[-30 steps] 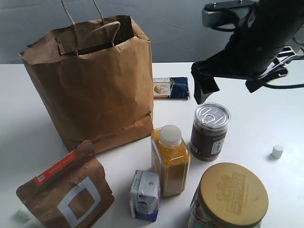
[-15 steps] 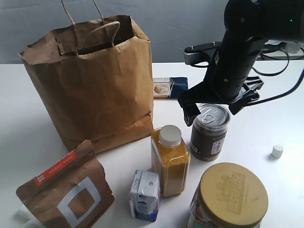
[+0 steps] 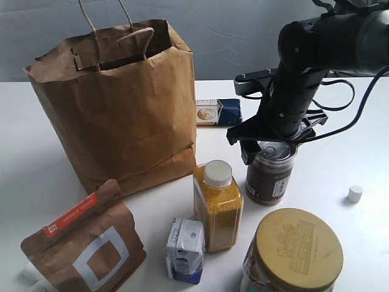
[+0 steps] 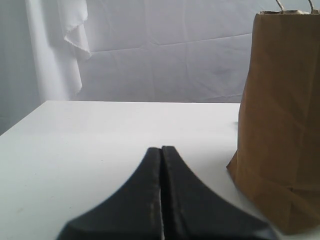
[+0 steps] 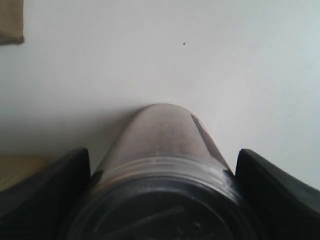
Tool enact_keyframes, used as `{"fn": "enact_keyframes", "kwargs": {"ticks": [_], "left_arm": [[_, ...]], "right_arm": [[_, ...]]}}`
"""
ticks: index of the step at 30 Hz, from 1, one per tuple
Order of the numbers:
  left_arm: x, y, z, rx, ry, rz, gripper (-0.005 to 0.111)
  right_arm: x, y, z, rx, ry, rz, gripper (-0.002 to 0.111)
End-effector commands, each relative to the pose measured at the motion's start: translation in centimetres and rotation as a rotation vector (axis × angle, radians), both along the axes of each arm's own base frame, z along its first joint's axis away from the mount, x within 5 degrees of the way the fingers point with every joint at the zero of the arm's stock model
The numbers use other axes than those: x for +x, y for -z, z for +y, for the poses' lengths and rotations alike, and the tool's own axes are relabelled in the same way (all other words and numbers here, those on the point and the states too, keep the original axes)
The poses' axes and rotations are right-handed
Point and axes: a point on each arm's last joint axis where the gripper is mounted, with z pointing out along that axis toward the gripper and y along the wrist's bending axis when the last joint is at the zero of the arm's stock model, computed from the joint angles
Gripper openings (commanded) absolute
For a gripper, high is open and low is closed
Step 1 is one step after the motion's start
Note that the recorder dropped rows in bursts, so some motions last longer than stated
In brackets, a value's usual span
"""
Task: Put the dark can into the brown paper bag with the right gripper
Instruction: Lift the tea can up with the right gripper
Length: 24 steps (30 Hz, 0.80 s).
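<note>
The dark can (image 3: 268, 179) stands upright on the white table, right of the brown paper bag (image 3: 115, 103). My right gripper (image 3: 270, 152) has come down over the can's silver top, its black fingers (image 3: 248, 152) straddling the rim. In the right wrist view the can (image 5: 162, 145) fills the space between the two fingers (image 5: 45, 192), and the right gripper (image 5: 162, 200) has closed on the can's sides. The bag stands open at the top. My left gripper (image 4: 161, 152) is shut on nothing, well above the table beside the bag (image 4: 280, 125).
A yellow-grain bottle (image 3: 217, 207) stands just left of the can, and a wide gold-lidded jar (image 3: 296, 250) is in front of it. A small carton (image 3: 185, 249), a brown pouch (image 3: 85, 246), a blue-white box (image 3: 219, 112) and a loose white cap (image 3: 355, 194) lie around.
The right arm has swung left and come down from above the table until its fingers are closed on the top of the dark can. The can has shifted slightly to the right.
</note>
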Motion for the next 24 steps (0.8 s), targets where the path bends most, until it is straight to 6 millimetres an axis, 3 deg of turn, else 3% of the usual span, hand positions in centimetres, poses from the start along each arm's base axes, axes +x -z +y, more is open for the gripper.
{"fn": "enact_keyframes", "kwargs": {"ticks": [1,3,6,12,18,24], "left_arm": [[0.0,0.0,0.0,0.001,0.008,-0.009,0.0],[0.0,0.0,0.0,0.001,0.008,-0.009,0.0],[0.0,0.0,0.0,0.001,0.008,-0.009,0.0],[0.0,0.0,0.0,0.001,0.008,-0.009,0.0],[0.0,0.0,0.0,0.001,0.008,-0.009,0.0],[0.0,0.0,0.0,0.001,0.008,-0.009,0.0]], "right_arm": [[0.0,-0.2,-0.3,-0.017,-0.003,0.002,0.015],[-0.2,-0.6,-0.4,-0.017,-0.007,0.003,0.0],[-0.4,-2.2,-0.6,0.002,-0.024,-0.031,0.0],[-1.7,-9.2,-2.1,0.094,-0.039,-0.223,0.0],[-3.9,-16.0,-3.5,0.308,-0.028,-0.436,0.0],[-5.6,-20.9,-4.1,0.557,-0.012,-0.605,0.0]]}}
